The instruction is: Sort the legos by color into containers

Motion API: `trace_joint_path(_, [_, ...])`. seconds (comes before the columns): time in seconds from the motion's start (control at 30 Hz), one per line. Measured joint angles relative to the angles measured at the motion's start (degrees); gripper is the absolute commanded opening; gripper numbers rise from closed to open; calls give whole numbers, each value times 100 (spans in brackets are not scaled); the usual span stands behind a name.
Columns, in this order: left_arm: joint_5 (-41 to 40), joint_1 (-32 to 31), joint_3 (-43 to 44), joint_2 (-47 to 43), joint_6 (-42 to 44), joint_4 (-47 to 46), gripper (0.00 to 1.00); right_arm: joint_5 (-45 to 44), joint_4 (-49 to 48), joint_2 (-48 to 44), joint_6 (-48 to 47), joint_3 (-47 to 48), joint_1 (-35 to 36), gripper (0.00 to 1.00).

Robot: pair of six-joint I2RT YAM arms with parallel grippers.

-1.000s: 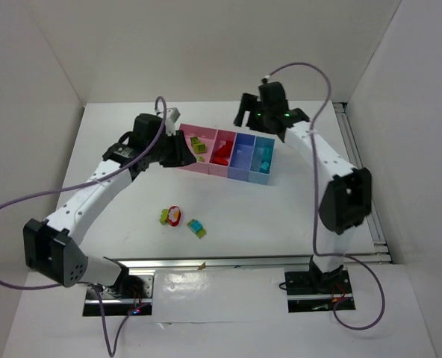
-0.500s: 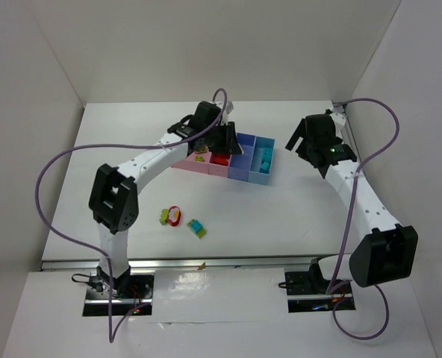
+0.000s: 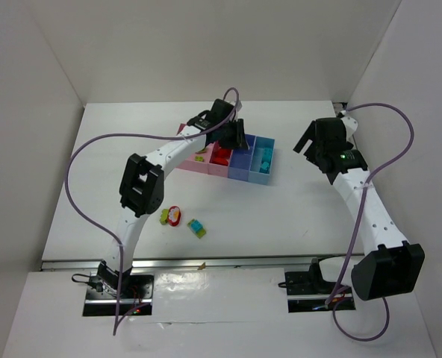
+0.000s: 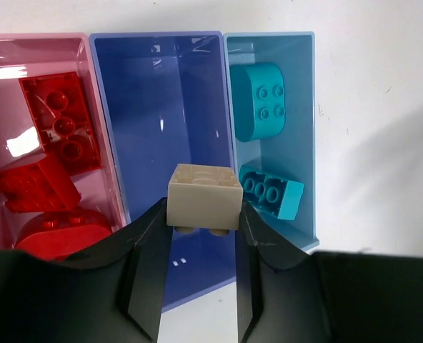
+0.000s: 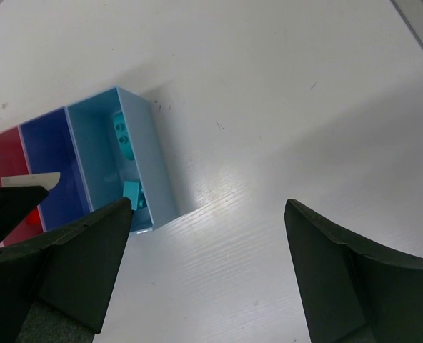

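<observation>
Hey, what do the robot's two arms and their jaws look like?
Both the left arm and the right arm have white tubular links with bulky black joint housings. A purple cable loops loosely along each. The jaws are matte black, flat and wedge-shaped. A small green light glows on the right arm's wrist.

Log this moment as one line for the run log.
left gripper: opening around cream brick, above blue bin | right gripper: open, empty, over table | loose legos: in front of bins

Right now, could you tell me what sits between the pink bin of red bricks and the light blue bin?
The dark blue bin, seen in the left wrist view.
</observation>
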State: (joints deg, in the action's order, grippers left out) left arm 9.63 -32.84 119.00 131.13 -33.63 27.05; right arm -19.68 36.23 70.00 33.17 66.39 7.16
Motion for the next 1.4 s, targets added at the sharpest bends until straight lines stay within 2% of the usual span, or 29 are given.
trace_joint_path(0.1, [0, 0, 44, 4, 22, 61, 63, 31, 31, 0, 0, 0, -4, 95])
trace_joint_path(0.17, [-2, 0, 63, 2, 46, 59, 84, 66, 33, 0, -2, 0, -4, 95])
trace_joint_path(0.2, [-9, 0, 63, 2, 39, 63, 88, 87, 33, 0, -2, 0, -4, 95])
trace_joint_path(0.23, [-15, 0, 63, 2, 39, 70, 100, 105, 35, 0, 0, 0, -4, 95])
trace_joint_path(0.43, [-68, -13, 28, -122, 61, 190, 100, 175, 33, 0, -4, 0, -4, 95])
trace_joint_path(0.5, [-280, -50, -302, -474, 101, 205, 100, 229, 26, 2, -24, 0, -4, 95])
trace_joint_path(0.73, [-1462, -146, -2614, -3145, 166, 452, 100, 603, -111, 0, -339, -221, 151, 94])
trace_joint_path(0.83, [-1740, 70, -3329, -4216, 24, 662, 100, 905, -195, 68, -605, -367, 796, 94])
trace_joint_path(0.97, [-2105, 501, -4094, -5027, -282, 1104, 99, 1300, -409, 452, -1019, -380, 2249, 94])
trace_joint_path(1.2, [-2566, 1069, -4531, -5261, -715, 1956, 99, 1421, -492, 1506, -1467, -280, 4452, 95])
trace_joint_path(1.27, [-2625, 1215, -4531, -5386, -739, 2031, 99, 1488, -501, 1891, -1576, -101, 4854, 95])
trace_joint_path(1.4, [-2706, 1425, -4531, -5744, -754, 2103, 99, 1604, -614, 2420, -1727, 192, 5215, 95])
